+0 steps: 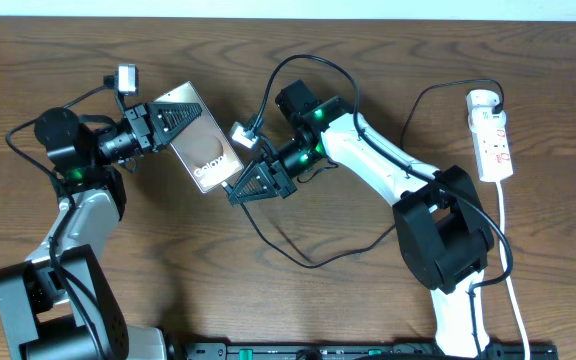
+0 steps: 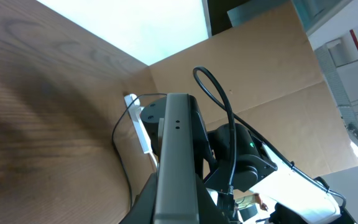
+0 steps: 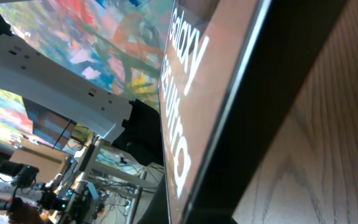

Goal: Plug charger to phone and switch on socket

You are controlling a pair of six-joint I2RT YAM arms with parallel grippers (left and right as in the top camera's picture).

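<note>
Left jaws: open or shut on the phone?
Shut on the flat light bronze rectangular phone: the left gripper clamps its upper end overhead, and its edge runs out from the wrist camera.

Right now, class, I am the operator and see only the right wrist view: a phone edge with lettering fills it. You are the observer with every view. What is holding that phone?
Observer: The left gripper is shut on the phone, gripping the end farthest from you.
Operator: And where is my own gripper?
Observer: The right gripper sits shut at the phone's other end, and the charger trails from its tip as if pinched there.
Operator: Where is the socket?
Observer: The socket lies on the right side of the table, beyond the right arm and apart from both grippers.
</note>
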